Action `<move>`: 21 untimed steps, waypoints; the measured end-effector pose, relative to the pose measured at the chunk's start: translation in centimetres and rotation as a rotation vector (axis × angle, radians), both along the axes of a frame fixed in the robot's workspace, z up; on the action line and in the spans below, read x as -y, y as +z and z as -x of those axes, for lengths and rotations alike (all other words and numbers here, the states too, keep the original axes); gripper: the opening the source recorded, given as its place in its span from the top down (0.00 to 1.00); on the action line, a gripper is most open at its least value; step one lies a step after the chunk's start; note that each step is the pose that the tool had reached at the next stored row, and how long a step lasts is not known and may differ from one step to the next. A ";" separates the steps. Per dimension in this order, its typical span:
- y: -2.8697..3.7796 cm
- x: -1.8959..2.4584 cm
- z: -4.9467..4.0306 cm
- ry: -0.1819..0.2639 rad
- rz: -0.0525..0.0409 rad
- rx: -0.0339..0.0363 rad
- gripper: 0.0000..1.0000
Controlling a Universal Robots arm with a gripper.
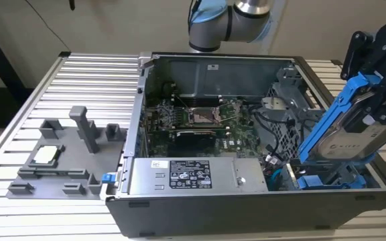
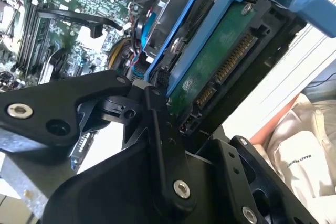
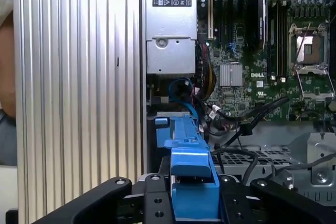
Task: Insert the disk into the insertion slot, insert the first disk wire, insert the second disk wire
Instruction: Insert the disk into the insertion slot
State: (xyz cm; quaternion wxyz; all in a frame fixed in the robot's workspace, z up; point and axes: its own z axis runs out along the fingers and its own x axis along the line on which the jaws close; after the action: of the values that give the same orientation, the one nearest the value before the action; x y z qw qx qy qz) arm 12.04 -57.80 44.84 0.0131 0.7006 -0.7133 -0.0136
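The disk (image 1: pixel 347 133), a silver-grey drive in a bright blue carrier, is held steeply tilted over the open computer case's corner at the exterior view's right. My gripper (image 1: pixel 379 103) is shut on its upper part. Its lower end reaches down to the insertion slot (image 1: pixel 317 168) in the drive cage, just above another blue-tabbed carrier (image 1: pixel 333 182). The second wrist view shows the disk's green circuit board and connector (image 2: pixel 218 66) beyond a black finger (image 2: pixel 160 129). In the first wrist view the blue carrier (image 3: pixel 186 150) runs out from my gripper (image 3: pixel 191 200) toward the dark slot (image 3: pixel 157 140). Blue wires (image 1: pixel 273 173) lie beside the slot.
The case holds a motherboard (image 1: pixel 200 118), a power supply (image 1: pixel 186 175) and a perforated grey cage (image 1: pixel 283 118) with black cables. A grey fixture (image 1: pixel 66 155) stands on the slatted table (image 1: pixel 92 75) at the exterior view's left. The arm's base (image 1: pixel 226 20) rises behind the case.
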 end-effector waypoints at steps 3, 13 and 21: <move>-0.84 0.00 -0.22 0.000 0.0001 0.0000 0.67; -3.38 0.00 -0.51 0.000 -0.0064 0.0000 0.67; -5.16 -0.16 -0.71 0.000 -0.0266 0.0000 0.67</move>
State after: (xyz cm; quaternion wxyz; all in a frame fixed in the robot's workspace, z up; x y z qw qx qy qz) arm 12.74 -57.64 39.69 0.0038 0.7007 -0.7131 -0.0231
